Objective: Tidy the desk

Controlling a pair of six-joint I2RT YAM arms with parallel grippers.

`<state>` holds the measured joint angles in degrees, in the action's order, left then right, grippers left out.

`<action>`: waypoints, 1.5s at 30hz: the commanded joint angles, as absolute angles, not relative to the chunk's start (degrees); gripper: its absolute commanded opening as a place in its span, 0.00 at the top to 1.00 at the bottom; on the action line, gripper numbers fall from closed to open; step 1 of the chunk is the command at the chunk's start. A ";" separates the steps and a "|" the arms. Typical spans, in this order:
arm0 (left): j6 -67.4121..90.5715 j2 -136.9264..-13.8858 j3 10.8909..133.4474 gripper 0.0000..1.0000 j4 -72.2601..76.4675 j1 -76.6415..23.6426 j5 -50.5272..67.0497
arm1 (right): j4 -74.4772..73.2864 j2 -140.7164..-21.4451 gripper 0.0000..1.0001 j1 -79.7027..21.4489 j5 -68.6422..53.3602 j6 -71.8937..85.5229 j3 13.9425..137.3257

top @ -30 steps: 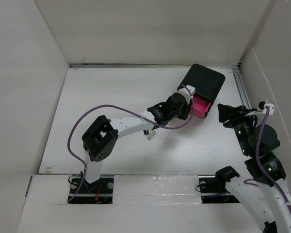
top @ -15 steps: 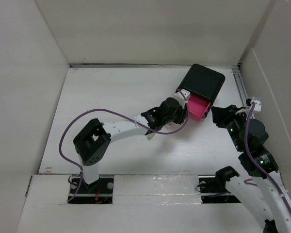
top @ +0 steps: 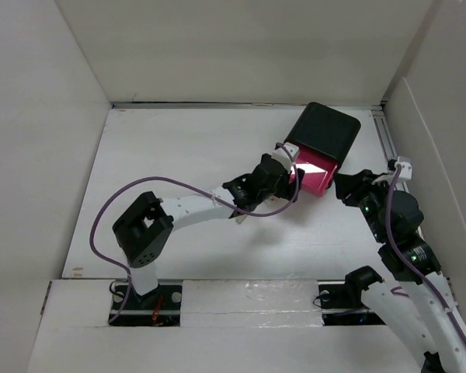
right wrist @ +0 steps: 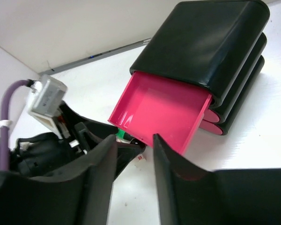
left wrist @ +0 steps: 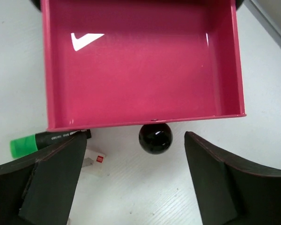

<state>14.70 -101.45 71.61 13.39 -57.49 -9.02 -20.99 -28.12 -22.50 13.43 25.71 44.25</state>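
The desk (top: 179, 155) is lying flat in front of the two arms, between white walls, and it is carrying everything else. At its far right corner a black box (top: 326, 130) is standing at an angle, and its top pink drawer (left wrist: 140, 61) is sticking out toward the arms. The two lower drawers are sitting closed in the box.

The left gripper (left wrist: 136, 137) is hovering just in front of the drawer with its two fingers wide apart. The round black knob (left wrist: 155, 138) of the drawer is lying between them, but neither finger is touching it. Inside, the drawer is showing only its glossy pink floor.

A green marker (left wrist: 37, 143) is lying on the desk, partly under the left front corner of the drawer. Just beside it a small white piece (left wrist: 94, 157) is resting; what it is cannot be told.

The right gripper (right wrist: 133, 140) is pointing at the box from the right side, near it but not touching. Its fingers are standing apart and are holding nothing.
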 commanded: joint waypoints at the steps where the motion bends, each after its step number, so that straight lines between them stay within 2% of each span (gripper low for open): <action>1: 16.08 -95.89 69.61 0.16 16.52 -57.83 -14.66 | -16.18 -27.77 0.61 -22.68 11.35 26.28 43.25; 2: 16.78 -95.19 69.09 0.01 16.35 -57.83 -17.46 | -15.48 -27.86 0.72 -22.68 10.82 26.28 42.89; 4: 17.14 -92.82 66.63 0.01 17.40 -57.83 -19.85 | -13.28 -28.12 0.84 -22.68 9.24 26.45 41.41; 9: 19.24 -87.82 61.71 0.01 17.06 -57.83 -26.97 | -9.33 -29.53 0.90 -22.68 7.21 26.98 39.38; 10: 19.94 -87.02 60.66 0.10 16.79 -57.83 -27.77 | -9.06 -30.05 0.90 -22.68 6.68 26.81 39.20; 11: 21.08 -86.32 59.69 0.52 16.35 -57.22 -29.60 | -8.79 -30.23 0.90 -22.68 6.59 26.72 38.68; 12: 22.83 -85.35 57.76 0.71 14.43 -56.61 -30.14 | -7.83 -30.50 0.90 -22.68 6.59 26.63 38.32; 13: 27.03 -85.08 56.79 0.86 13.02 -55.82 -30.41 | -7.47 -30.50 0.90 -22.68 6.33 26.54 37.89; 14: 28.98 -85.08 55.04 0.91 11.79 -54.33 -30.32 | -6.77 -30.67 0.90 -22.68 5.98 26.63 36.84; 15: 30.74 -85.43 54.15 0.91 9.69 -53.79 -30.50 | -5.11 -30.85 0.90 -22.68 5.54 26.72 36.22; 17: 35.76 -86.40 53.00 0.74 7.56 -53.79 -33.12 | -3.34 -31.02 0.90 -22.68 4.05 27.25 35.07; 20: 44.26 -89.99 54.40 0.55 -1.38 -53.79 -39.43 | -1.15 -31.81 0.89 -22.68 2.20 27.51 33.31; 23: 46.14 -92.90 55.81 0.45 -4.75 -53.79 -40.08 | 1.12 -32.34 0.84 -22.68 0.71 28.04 32.08; 33: 45.44 -97.03 54.40 0.51 1.06 -50.27 -32.61 | 1.93 -32.96 0.79 -23.20 -0.88 27.77 31.38; 38: 45.18 -100.45 55.90 0.61 1.58 -49.14 -31.91 | 1.85 -33.49 0.78 -23.20 -1.32 27.60 31.46; 45: 45.00 -102.65 56.07 0.62 2.72 -46.93 -29.00 | 1.41 -33.31 0.78 -23.20 -0.97 27.33 31.64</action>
